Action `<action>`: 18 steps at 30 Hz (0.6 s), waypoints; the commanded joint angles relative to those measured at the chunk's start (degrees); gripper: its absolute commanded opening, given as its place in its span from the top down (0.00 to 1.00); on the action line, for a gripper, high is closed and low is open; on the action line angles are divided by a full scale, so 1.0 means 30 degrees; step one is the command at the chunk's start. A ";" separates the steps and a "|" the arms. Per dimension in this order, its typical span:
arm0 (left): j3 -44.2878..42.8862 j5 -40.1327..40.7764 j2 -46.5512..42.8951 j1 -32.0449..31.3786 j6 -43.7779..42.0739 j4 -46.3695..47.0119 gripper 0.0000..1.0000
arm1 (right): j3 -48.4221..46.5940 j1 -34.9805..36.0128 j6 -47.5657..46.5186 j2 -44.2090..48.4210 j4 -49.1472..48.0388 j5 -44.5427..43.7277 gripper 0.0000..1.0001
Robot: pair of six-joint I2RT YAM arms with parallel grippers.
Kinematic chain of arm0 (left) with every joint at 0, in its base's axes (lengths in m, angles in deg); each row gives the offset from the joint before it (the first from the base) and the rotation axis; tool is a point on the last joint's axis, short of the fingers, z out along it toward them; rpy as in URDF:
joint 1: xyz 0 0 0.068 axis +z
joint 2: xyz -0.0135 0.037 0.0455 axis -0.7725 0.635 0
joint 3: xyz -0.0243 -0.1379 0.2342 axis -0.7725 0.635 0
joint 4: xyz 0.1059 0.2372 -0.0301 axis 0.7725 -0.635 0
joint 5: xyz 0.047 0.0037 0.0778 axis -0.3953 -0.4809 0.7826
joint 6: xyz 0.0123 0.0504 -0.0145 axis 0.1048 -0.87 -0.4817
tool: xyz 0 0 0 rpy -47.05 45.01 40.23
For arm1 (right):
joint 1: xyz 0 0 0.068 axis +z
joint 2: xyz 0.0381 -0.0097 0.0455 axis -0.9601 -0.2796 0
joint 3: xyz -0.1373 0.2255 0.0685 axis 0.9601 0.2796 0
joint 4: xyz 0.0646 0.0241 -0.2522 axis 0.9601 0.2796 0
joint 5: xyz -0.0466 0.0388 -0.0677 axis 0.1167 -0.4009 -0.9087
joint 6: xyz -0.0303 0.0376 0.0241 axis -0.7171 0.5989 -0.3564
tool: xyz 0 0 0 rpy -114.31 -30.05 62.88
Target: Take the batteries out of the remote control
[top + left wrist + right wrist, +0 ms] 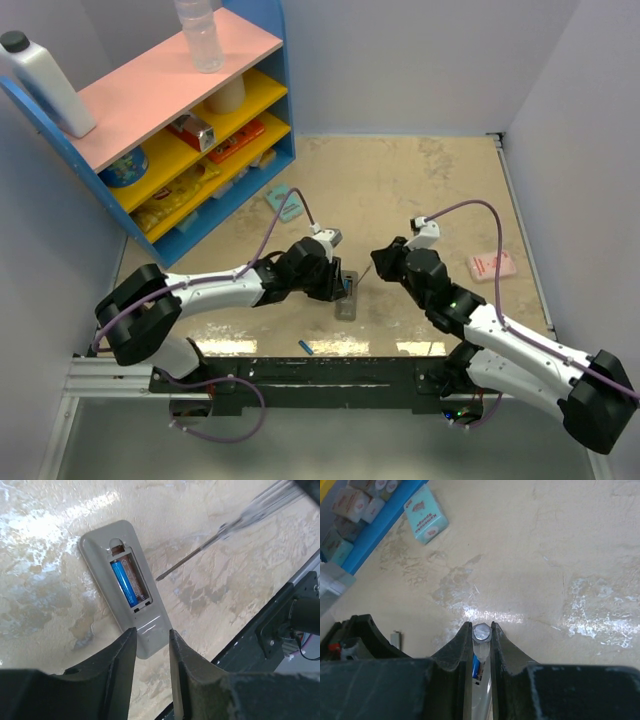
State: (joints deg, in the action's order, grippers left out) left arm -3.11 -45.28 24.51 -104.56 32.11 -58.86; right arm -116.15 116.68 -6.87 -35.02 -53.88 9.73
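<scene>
The remote control (150, 625) lies mid-table with its back open and one blue battery (125, 582) inside. A second battery (305, 347) lies loose at its 7 o'clock. The left gripper (152, 631) hovers above the remote, at its left side. The right gripper (481, 627) clenches a thin grey tool (200, 547), whose tip is just beside the compartment. A teal box (283, 198) lies at 11 o'clock and a pink packet (491, 265) at 3.

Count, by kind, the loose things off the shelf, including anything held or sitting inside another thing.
Remote control: 1
Batteries: 2, one inside it, one loose
Teal box: 1
Pink packet: 1
Grey tool, held: 1
Grey battery cover, loose: 1
Total: 7
</scene>
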 commanded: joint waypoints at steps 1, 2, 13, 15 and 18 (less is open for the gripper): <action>-0.0237 0.1085 -0.0408 0.0617 0.0267 -0.0054 0.63 | 0.0820 -0.0155 0.0558 0.0165 -0.2653 0.0808 1.00; -0.0237 0.1055 -0.0378 0.0735 0.0267 -0.0025 0.63 | 0.0938 -0.0155 0.0792 0.0135 -0.2944 0.0692 1.00; -0.0442 -0.0203 0.1290 0.1966 0.0384 0.1262 0.66 | 0.1671 -0.0155 0.3725 -0.0216 -0.3180 -0.1213 1.00; -0.0500 -0.0409 0.1467 0.2025 0.0473 0.1410 0.67 | 0.1759 -0.0155 0.3695 -0.0333 -0.3211 -0.1330 1.00; -0.0646 -0.0614 0.1848 0.2025 0.0444 0.1615 0.67 | 0.1875 -0.0155 0.3695 -0.0363 -0.3035 -0.1740 1.00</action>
State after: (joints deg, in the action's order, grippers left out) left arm -3.11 -45.37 29.10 -98.92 32.59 -57.72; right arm -111.05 116.44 2.77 -35.98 -60.65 7.85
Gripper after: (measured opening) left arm 0.331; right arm 0.160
